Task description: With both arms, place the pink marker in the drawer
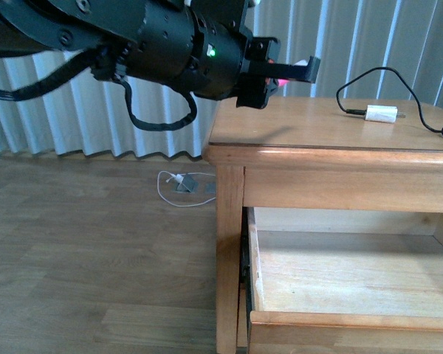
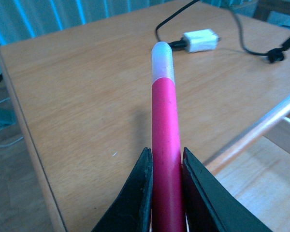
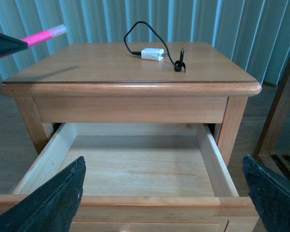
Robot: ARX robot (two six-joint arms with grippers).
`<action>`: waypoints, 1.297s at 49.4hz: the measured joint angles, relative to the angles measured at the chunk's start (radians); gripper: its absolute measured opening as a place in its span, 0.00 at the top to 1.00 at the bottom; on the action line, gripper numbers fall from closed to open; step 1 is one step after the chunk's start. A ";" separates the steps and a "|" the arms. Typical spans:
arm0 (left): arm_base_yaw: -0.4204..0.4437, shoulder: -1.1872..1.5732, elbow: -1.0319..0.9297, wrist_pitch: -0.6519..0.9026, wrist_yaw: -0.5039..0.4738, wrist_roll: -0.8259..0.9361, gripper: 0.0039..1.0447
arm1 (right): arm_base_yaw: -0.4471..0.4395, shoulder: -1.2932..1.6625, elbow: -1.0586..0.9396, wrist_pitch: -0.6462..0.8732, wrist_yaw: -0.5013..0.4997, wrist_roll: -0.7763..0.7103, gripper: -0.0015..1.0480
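My left gripper [image 1: 284, 74] is shut on the pink marker [image 2: 165, 140], holding it in the air above the left part of the cabinet top [image 1: 317, 122]. The marker's white cap end [image 2: 163, 60] points away from the jaws; it also shows in the right wrist view [image 3: 41, 37]. The upper drawer [image 3: 135, 164] stands pulled open, its pale wood inside bare, and it shows in the front view [image 1: 340, 273] below the top. My right gripper [image 3: 164, 193] is open and empty, its fingers [image 3: 53, 200] wide apart in front of the drawer's front board.
A white charger block [image 1: 379, 114] with a black cable [image 1: 369, 77] lies on the cabinet top at the back right. A white cable and adapter [image 1: 181, 183] lie on the wooden floor by the curtains. A wooden chair frame [image 3: 280, 125] stands beside the cabinet.
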State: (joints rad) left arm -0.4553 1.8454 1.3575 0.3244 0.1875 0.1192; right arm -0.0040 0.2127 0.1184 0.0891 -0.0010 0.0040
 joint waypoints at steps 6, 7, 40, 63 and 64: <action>-0.005 -0.054 -0.071 0.030 0.118 0.061 0.86 | 0.000 0.000 0.000 0.000 0.000 0.000 0.08; -0.008 -0.058 -0.080 0.030 0.135 0.069 0.86 | 0.000 0.000 0.000 0.000 0.000 0.000 0.08; -0.134 0.151 -0.047 -0.019 0.145 0.221 0.86 | 0.000 0.000 0.000 0.000 0.000 0.000 0.08; -0.181 0.293 0.055 -0.089 0.106 0.254 0.86 | 0.000 0.000 0.000 0.000 0.000 0.000 0.08; -0.182 0.296 0.056 -0.093 0.104 0.256 0.86 | 0.000 0.000 0.000 0.000 0.000 0.000 0.08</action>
State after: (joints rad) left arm -0.6373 2.1414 1.4136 0.2317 0.2913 0.3756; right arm -0.0040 0.2127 0.1184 0.0891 -0.0006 0.0040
